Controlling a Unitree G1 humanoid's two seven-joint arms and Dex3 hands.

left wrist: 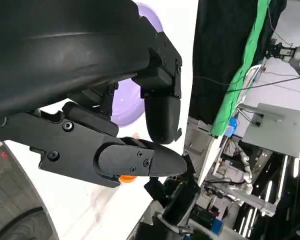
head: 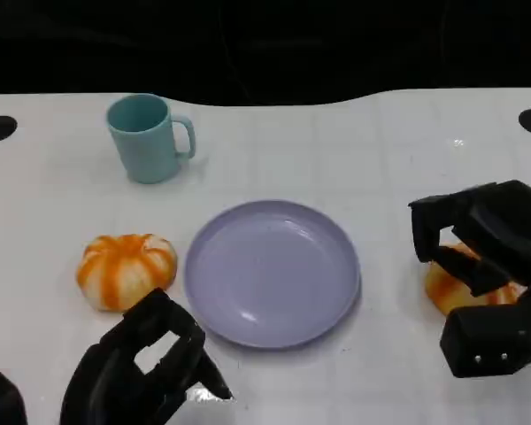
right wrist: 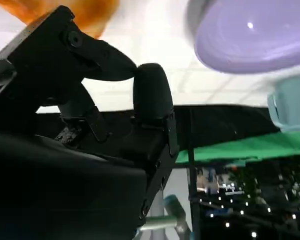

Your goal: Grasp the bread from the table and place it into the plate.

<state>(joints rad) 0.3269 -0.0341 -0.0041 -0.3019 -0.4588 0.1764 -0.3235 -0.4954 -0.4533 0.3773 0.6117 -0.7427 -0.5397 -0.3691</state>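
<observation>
A lavender plate lies at the table's middle, with nothing in it. One orange-and-white striped bread sits to its left. A second orange bread sits to its right, half covered by my right hand, whose fingers arch over it without closing on it. In the right wrist view that bread lies at the top left, beside the upper finger, with the plate beyond. My left hand hovers near the front edge, below the left bread, fingers loosely bent and holding nothing. The left wrist view looks past this hand to the plate.
A teal mug stands at the back left, handle pointing right; it is also in the right wrist view as a teal mug. Dark round holes mark the table's far corners. Bare white tabletop lies between the plate and the back edge.
</observation>
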